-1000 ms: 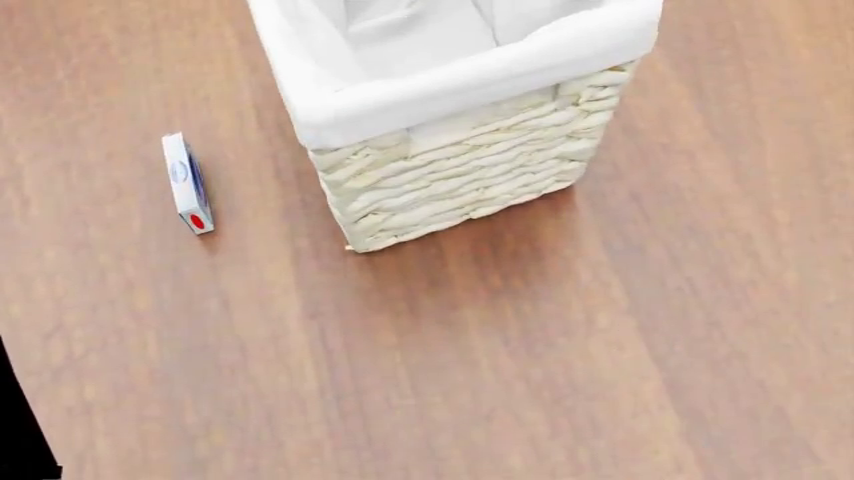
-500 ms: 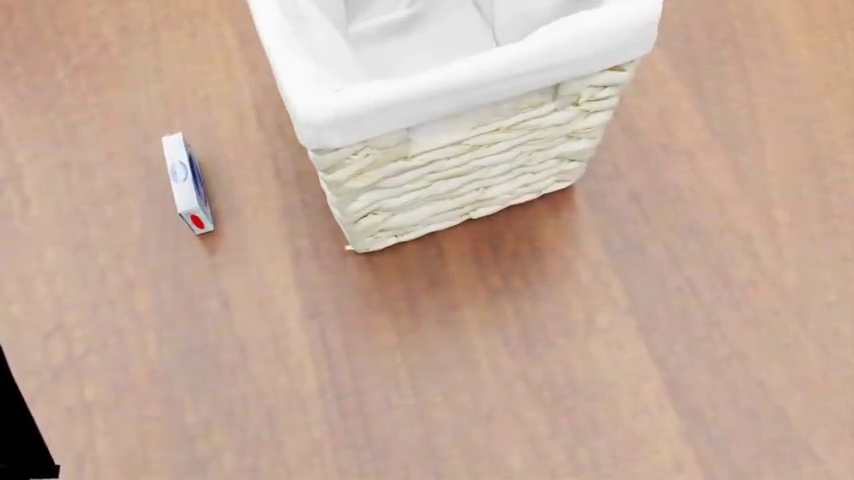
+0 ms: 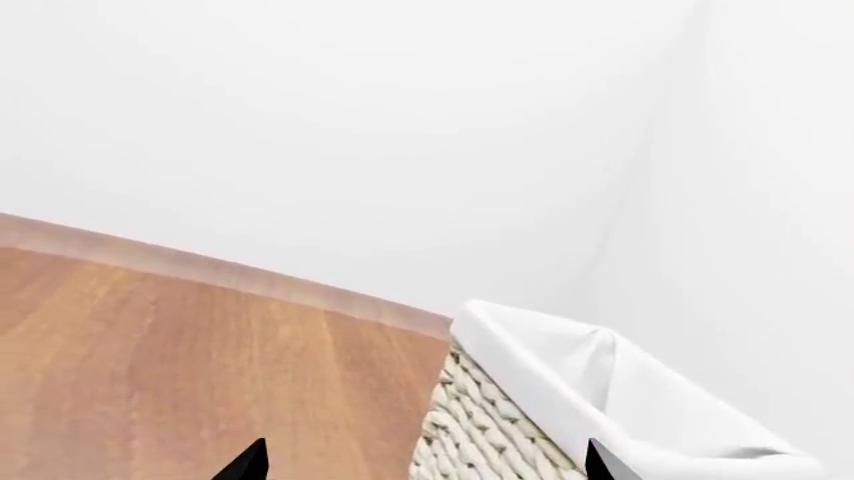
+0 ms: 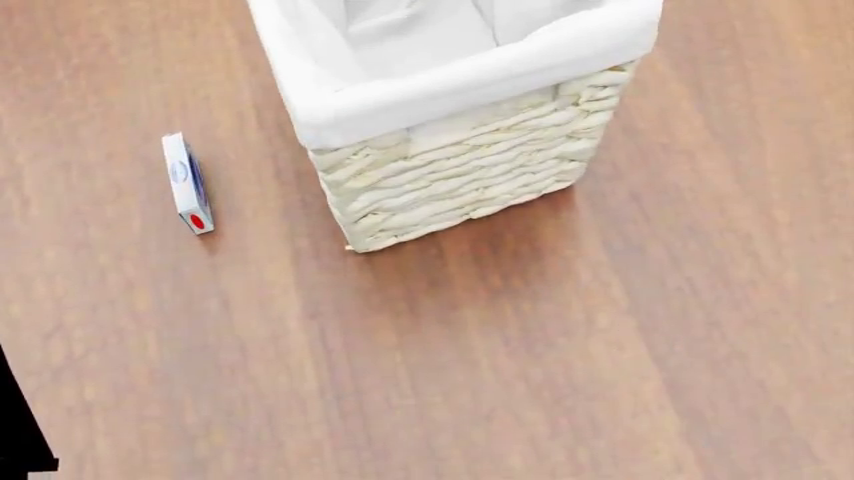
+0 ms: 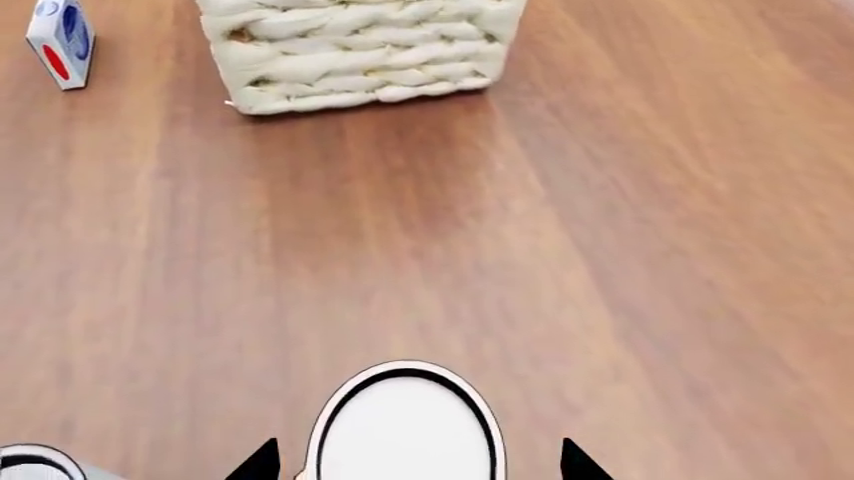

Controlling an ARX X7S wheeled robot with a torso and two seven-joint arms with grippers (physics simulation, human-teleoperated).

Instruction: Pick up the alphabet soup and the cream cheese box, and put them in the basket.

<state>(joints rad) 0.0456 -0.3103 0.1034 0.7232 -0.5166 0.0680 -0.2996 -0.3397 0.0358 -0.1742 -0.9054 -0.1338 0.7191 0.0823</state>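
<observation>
The cream cheese box (image 4: 187,184) stands on its thin edge on the wood table, left of the basket (image 4: 454,170); it also shows in the right wrist view as the box (image 5: 60,40) beside the basket (image 5: 360,55). My right gripper (image 5: 416,465) is open, its fingertips standing either side of a can's white round lid (image 5: 407,425) with gaps on both sides. The can's label is hidden, so I cannot tell if it is the alphabet soup. My left gripper (image 3: 423,465) is open and empty, facing the basket's corner (image 3: 561,400). Neither gripper shows in the head view.
The white lid of a second can (image 5: 30,466) peeks in at the right wrist view's corner. A dark piece of arm (image 4: 20,420) sits at the head view's lower left. The table's far edge (image 3: 227,270) meets white walls.
The dark arm piece at the head view's lower left has shifted very slightly. The box and basket have not moved.
</observation>
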